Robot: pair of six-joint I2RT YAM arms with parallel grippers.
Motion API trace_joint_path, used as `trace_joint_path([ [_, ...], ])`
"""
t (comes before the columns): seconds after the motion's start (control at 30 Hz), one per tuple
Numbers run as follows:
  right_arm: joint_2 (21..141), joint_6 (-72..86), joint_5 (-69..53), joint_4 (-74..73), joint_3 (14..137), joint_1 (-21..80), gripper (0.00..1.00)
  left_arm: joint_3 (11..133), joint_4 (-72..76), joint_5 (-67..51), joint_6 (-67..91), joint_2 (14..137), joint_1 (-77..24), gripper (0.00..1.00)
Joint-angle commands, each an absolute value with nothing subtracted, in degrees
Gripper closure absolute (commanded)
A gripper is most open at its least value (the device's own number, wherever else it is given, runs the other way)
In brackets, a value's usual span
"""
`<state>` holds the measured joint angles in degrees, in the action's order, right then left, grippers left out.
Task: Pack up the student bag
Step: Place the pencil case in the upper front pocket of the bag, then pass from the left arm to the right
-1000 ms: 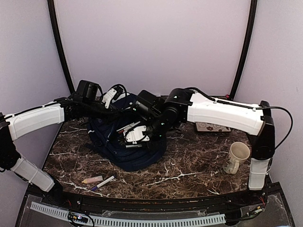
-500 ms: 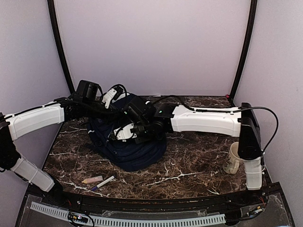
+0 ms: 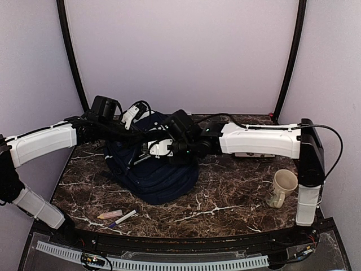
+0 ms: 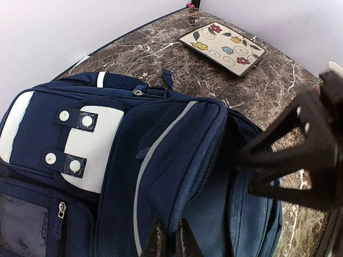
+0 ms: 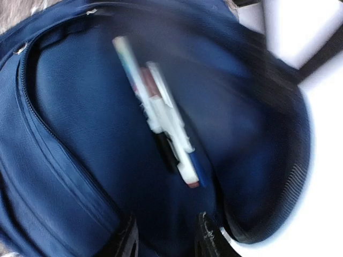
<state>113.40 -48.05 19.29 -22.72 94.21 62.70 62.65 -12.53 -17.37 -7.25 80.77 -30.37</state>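
Blurred pens (image 5: 165,134) inside student bag (image 5: 69,128)

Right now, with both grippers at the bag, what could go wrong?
The left gripper pinches only a thin fold of the student bag; a slip could close the opening over the pens inside. The open right gripper sits at the opening and might snag fabric when lifting. The right arm stands beside the mug; a wide swing could knock it.

Table (image 3: 237,197): dark marble, white veins. Mug (image 3: 282,187): cream, upright, near the right edge. Plate (image 4: 224,47): rectangular, flower pattern, lying flat toward the far right. Pink marker (image 3: 110,214) and white marker (image 3: 125,217): lying just beside each other near the front-left edge.
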Motion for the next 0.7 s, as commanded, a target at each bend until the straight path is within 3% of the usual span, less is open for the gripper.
trace_joint_path([
  [0.0, 107.2, -37.1, 5.8, -30.1, 97.6, 56.7, 0.63, 65.0, -11.0, -16.6, -7.9, 80.2, -29.8, 1.0],
  [0.1, 105.5, -34.4, -1.7, -30.1, 97.4, 51.7, 0.57, 64.2, -10.0, -17.6, -8.7, 80.2, -29.8, 1.0],
  [0.2, 105.8, -32.8, -5.0, -27.3, 97.7, 48.8, 0.38, 63.3, -8.6, -19.2, -8.9, 80.0, -29.7, 1.0],
  [0.27, 107.1, -32.8, -7.9, -26.5, 98.7, 47.8, 0.33, 63.2, -8.2, -19.9, -8.9, 80.3, -29.8, 1.0],
  [0.43, 110.9, -31.7, -17.1, -25.2, 101.3, 46.9, 0.31, 63.5, -8.1, -20.5, -9.0, 81.3, -29.7, 1.0],
  [0.67, 116.5, -31.0, -19.4, -22.4, 106.1, 46.5, 0.31, 63.0, -7.7, -20.9, -8.7, 81.0, -29.8, 1.0],
])
